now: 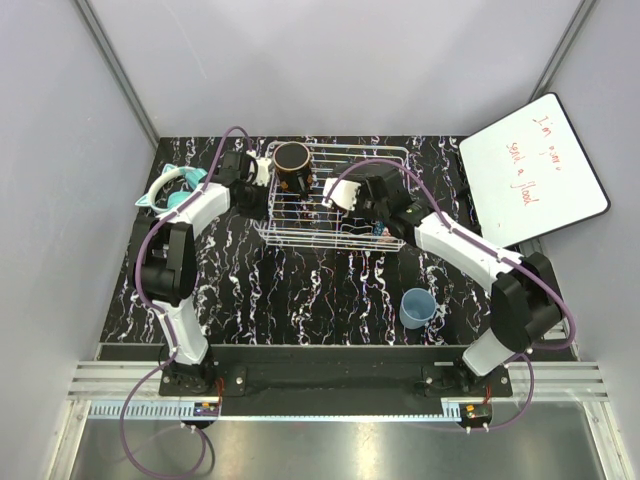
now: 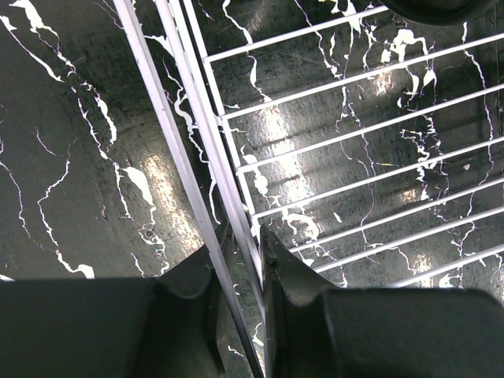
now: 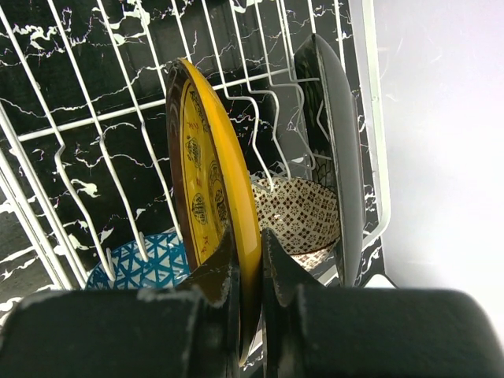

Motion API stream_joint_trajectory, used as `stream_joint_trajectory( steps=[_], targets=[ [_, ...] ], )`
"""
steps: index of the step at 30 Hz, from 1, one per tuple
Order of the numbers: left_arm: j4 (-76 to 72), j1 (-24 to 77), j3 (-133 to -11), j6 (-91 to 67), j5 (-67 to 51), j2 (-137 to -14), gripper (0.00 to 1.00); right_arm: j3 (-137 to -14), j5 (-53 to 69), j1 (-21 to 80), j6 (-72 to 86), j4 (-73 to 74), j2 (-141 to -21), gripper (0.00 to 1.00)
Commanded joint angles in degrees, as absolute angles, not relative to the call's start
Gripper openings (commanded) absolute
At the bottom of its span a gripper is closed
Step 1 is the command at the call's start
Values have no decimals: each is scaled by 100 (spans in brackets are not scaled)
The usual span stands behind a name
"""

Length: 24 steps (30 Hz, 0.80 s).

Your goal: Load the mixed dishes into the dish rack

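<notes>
Jaws, right (image 3: 246,240): almost closed, pinching the rim of the yellow patterned plate (image 3: 206,173), one finger on each face.
Jaws, left (image 2: 240,244): almost closed across the left rim wire of the dish rack (image 2: 197,134), with the wire running between the fingers. This looks like a steadying hold on the rack, not a hold on a dish.
Worktop (image 1: 300,290): black with white veins, carrying the rack toward the far side.
Light-blue cup (image 1: 417,307): upright, mouth up, on the near right of the worktop. It is well apart from the rack and outside it, just beside the right forearm, so the right arm is nearer.
Plate in hand: it stands on edge inside the rack among the tines, leaning a little. Its long axis runs straight away from the right jaws, in line with the fingers.
Neighbours in the rack: the blue patterned bowl (image 3: 146,264) lies low on one side of the plate and the brown-mesh bowl (image 3: 299,213) on the other. Past that, the square dark floral plate (image 3: 339,134) stands on edge near the rack's end wall.
Dark mug (image 1: 292,160): mouth up in the far left corner of the rack, near the left jaws.
Deciding relation: the plate lies edge-on ahead of the right jaws, so opening and backing out along the plate's own plane should clear it.
Risk: if the lower rim is not seated between tines, the plate may tip toward the blue bowl.
</notes>
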<state>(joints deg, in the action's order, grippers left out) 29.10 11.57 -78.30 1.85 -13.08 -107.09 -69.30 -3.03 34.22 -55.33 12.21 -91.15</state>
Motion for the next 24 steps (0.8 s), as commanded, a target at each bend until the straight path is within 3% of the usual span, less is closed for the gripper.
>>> stream_joint_trajectory(
  steps=[1, 12, 15, 24],
  targets=[
    [3138, 1327, -7972, 677, -1732, -10424, 20, -6803, -316, 3410, -5441, 1108, -9246, 0],
    [3331, 1327, -8446, 580, -1749, -10556, 21, -6600, -422, 3489, -5177, 1107, -9571, 1],
    [3349, 1327, -8490, 563, -1775, -10503, 21, -6636, -580, 3533, -5045, 1099, -9668, 17],
    [3349, 1327, -8569, 606, -1670, -10521, 20, -6662, -940, 3717, -4597, 1292, -9809, 41]
  ],
)
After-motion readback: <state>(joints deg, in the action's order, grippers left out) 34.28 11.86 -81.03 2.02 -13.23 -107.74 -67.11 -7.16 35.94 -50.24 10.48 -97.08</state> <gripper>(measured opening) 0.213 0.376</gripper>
